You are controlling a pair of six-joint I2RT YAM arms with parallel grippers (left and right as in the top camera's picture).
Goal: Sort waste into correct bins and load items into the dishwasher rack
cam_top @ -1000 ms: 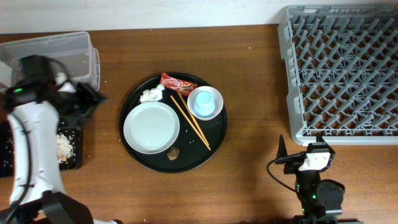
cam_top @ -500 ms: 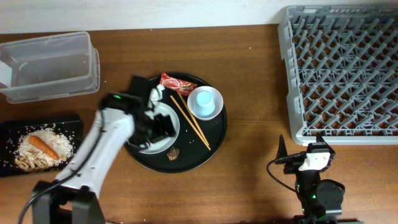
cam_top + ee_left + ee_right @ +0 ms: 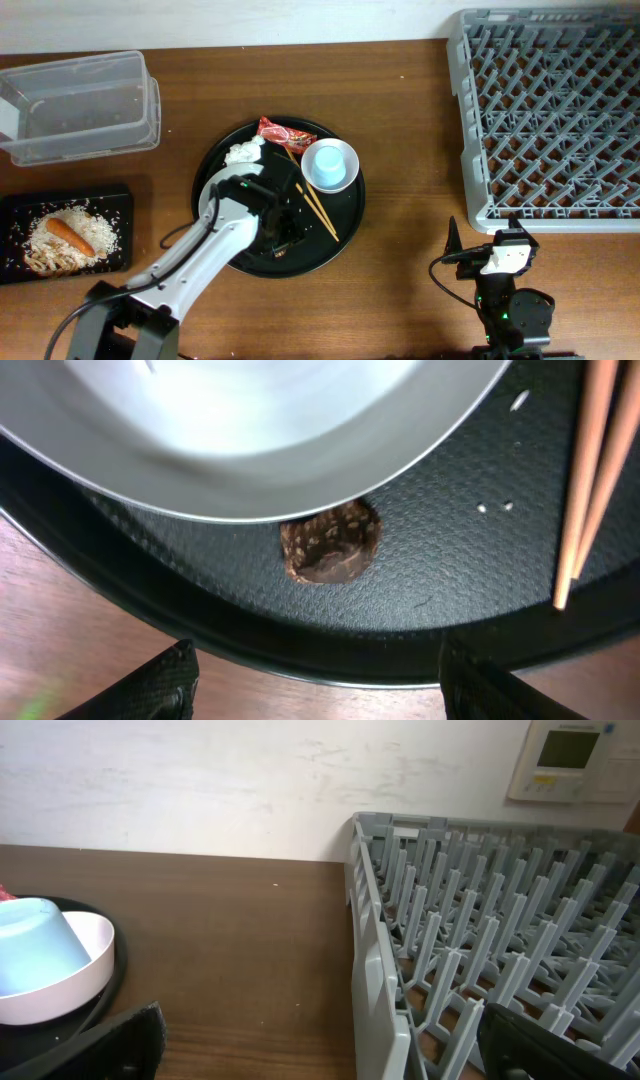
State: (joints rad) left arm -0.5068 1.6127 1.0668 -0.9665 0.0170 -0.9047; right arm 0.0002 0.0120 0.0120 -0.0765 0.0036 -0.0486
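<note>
Swung left claw over from the black bin; spread wide now, with brown scrap just ahead between the tips. Probably set to grab more waste.

white bowl cropped (top edge)

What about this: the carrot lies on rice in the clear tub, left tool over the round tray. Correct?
No: the carrot lies on rice in the flat black tray, not the clear tub, as the overhead view shows. The left tool is over the round tray.
</note>
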